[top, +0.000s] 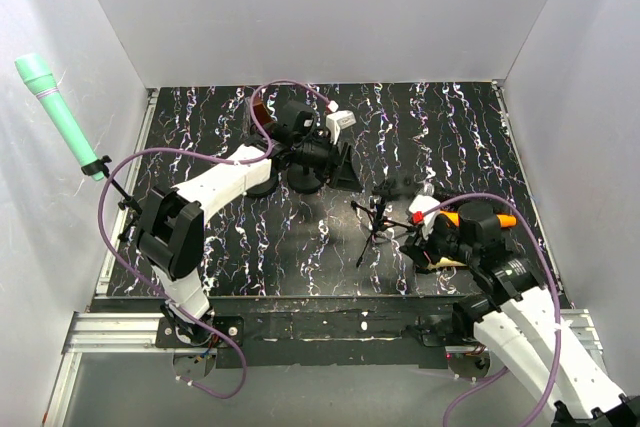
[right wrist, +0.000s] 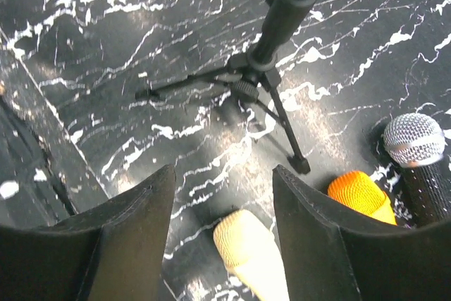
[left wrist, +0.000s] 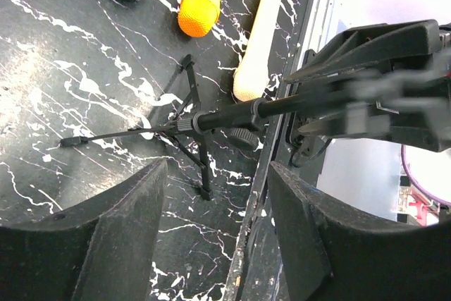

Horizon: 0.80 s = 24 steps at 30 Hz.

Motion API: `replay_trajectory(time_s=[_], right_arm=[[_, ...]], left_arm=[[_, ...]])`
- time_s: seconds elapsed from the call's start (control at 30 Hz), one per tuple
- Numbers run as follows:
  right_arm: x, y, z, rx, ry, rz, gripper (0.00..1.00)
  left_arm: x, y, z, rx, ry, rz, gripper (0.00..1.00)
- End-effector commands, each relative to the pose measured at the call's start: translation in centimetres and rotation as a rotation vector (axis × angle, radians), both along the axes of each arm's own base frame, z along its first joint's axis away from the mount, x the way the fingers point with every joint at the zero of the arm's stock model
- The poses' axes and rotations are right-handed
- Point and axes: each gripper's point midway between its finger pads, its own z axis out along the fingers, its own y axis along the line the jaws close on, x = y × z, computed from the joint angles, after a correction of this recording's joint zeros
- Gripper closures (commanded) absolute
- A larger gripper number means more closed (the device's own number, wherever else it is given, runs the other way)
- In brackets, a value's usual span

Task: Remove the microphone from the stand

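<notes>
The teal microphone [top: 58, 112] sits clipped in its stand [top: 96, 165] at the upper left of the top view, untouched. The left hand [left wrist: 218, 241] and right hand [right wrist: 224, 241] are both spread and empty, over the bare tripod [right wrist: 278, 22] at the table's centre. The approach is not yet made. Next, the right arm probably has to swing over and grip the silver-headed microphone.

Matt blk stand [right wrist: 271, 26], wire-mesh mic grille [right wrist: 414, 139], orange foam windscreen [right wrist: 356, 189], smooth marbled tbl [right wrist: 106, 47].

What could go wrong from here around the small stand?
1. The stand rests on thin legs; a bump from the open right gripper could tip it.
2. The cream microphone, orange microphone and silver-headed microphone lie loose by its feet; a nudge might roll them.
3. The purple cable loops close to the lower end of the green microphone and might snag.
</notes>
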Motion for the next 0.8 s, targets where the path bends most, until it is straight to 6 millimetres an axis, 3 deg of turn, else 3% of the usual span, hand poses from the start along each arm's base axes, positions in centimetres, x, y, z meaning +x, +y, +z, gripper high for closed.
replay_trajectory(time_s=[0.0,0.23,0.43,0.63,0.77], right_arm=[[-2.3,-2.1,0.7,-0.119,-0.03,0.059,0.36],[-3.2,-3.3,3.2,-0.121,-0.078,0.017,0.31],[-2.1,-1.9,8.9,-0.054,-0.127,0.036,0.29],[-0.8,-0.1,15.6,0.023,-0.209,0.081,0.22],[-1.6,1.3,17.6,0.044,-0.215,0.197,0.18]], left_arm=[[0.5,0.6,6.2,-0.075,-0.219,-0.013,0.42],[1.2,0.9,8.6,-0.078,-0.346,-0.022,0.41],[2.2,1.6,11.5,-0.061,-0.515,-0.029,0.41],[4.7,2.6,12.8,0.015,-0.656,0.054,0.41],[4.8,3.0,13.7,0.015,-0.699,0.072,0.4]])
